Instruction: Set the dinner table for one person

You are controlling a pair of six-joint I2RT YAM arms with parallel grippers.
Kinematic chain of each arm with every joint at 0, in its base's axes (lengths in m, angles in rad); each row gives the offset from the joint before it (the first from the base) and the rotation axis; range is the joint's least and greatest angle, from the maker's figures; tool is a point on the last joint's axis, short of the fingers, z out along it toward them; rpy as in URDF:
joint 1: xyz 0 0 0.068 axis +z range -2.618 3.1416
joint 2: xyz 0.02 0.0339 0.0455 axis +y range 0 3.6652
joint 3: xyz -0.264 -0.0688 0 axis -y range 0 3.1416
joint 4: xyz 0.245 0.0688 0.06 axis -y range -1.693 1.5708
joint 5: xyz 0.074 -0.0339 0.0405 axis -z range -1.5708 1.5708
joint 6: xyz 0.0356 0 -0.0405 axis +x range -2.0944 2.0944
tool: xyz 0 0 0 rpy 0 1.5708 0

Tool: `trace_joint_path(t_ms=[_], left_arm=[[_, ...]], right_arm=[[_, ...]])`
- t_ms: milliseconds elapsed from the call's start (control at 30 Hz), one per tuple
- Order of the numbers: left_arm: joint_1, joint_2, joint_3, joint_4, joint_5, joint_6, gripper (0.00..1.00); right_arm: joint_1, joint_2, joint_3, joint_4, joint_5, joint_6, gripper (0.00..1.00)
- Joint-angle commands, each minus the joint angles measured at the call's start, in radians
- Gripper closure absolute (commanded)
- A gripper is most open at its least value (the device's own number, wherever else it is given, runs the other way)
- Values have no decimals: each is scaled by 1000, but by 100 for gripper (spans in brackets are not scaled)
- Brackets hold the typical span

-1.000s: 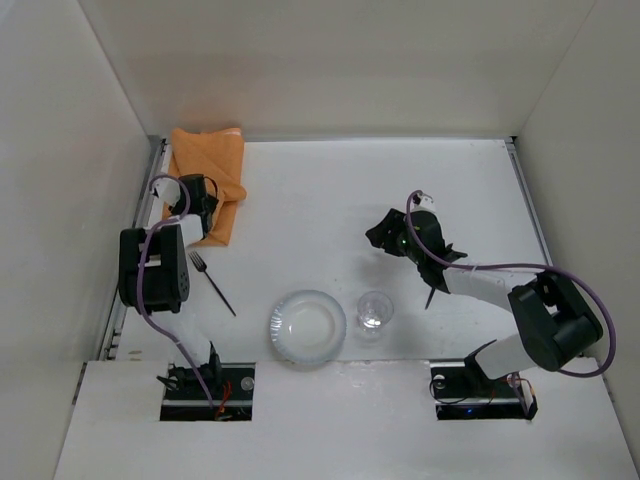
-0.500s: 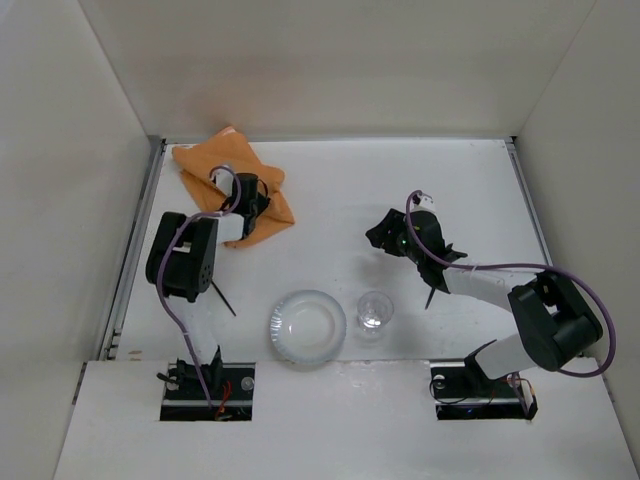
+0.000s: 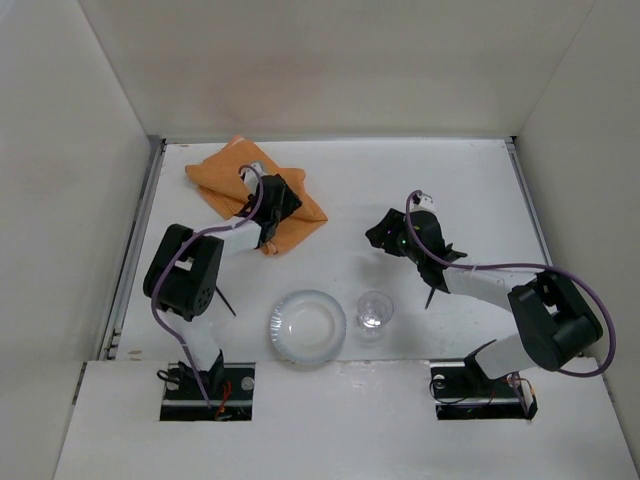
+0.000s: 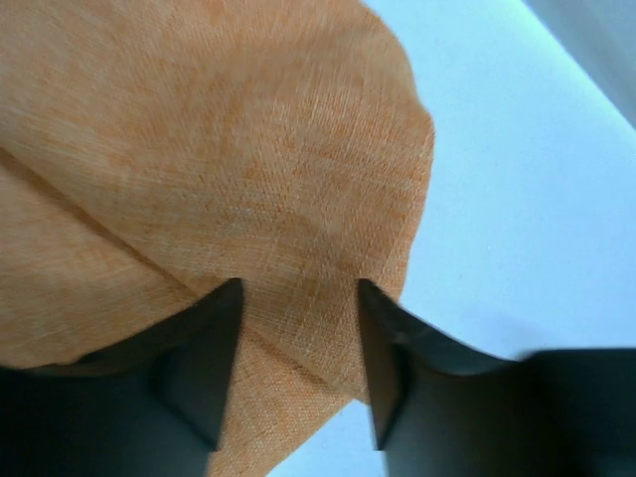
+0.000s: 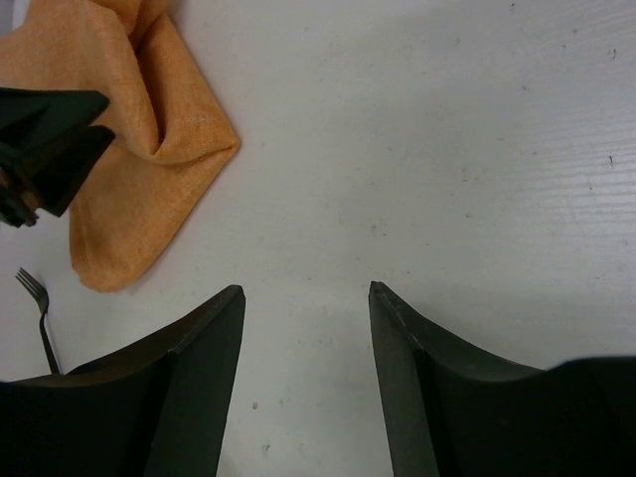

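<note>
Two sets of jaws show. Left jaws: parted, straddling a fold of the orange cloth (image 4: 199,149), nothing visibly pinched. Right jaws: released, empty, hovering over bare tabletop (image 3: 400,180), which lies beneath everything. Cloth lies rumpled at far left. Plate (image 3: 307,327) sits at the near edge, glass (image 3: 375,311) just beside it on the right; fork (image 5: 38,308) lies left of the plate. Judged remaining: flatten and place the cloth, then arrange fork, plate and glass.

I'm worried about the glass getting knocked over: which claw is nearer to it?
Right. The right claw hovers just beyond the glass; the left claw is farther off, at the orange cloth.
</note>
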Motion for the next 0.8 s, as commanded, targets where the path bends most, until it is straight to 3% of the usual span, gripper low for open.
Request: trace_joint_path(t_ms=[0, 167, 500, 600, 667, 767], left_arm=[[13, -117, -6, -24, -105, 48, 50], [43, -59, 106, -68, -181, 62, 35], [46, 276, 590, -303, -106, 203, 26], [43, 366, 706, -451, 3, 209, 32], [29, 370, 695, -470, 38, 223, 37], [13, 350, 632, -437, 52, 253, 54]], right_arm=[[0, -11, 28, 30, -2, -9, 41], [0, -12, 31, 30, 5, -16, 41], [4, -18, 31, 30, 8, -16, 41], [4, -30, 25, 32, 8, -19, 41], [4, -38, 19, 32, 8, -11, 41], [-2, -53, 9, 33, 10, -8, 41]])
